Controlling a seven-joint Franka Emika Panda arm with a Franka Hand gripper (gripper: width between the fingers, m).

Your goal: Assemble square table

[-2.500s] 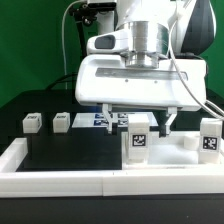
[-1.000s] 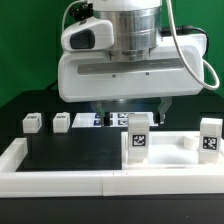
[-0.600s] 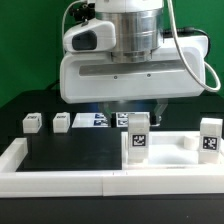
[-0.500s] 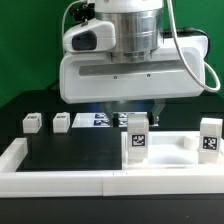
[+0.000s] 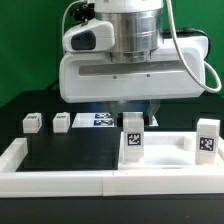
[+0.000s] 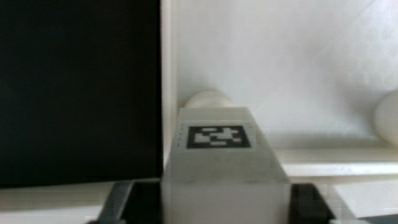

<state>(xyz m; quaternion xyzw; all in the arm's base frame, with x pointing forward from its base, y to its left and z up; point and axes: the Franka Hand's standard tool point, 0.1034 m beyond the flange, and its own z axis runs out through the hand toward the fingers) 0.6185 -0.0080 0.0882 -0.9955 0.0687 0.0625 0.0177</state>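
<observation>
Pinching the upright leg block between the half-closed jaws of the gripper, fingers pressing both its sides, atop the square table at the desk front right; two spare blocks sitting towards the left edge.

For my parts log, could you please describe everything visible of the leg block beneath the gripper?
The leg block is a white, plastic-looking post carrying black-white tags on more than one face. It stands roughly upright on the white slab, by its edge toward the exterior view's left, between the jaws; whether they touch it is unclear.
</observation>
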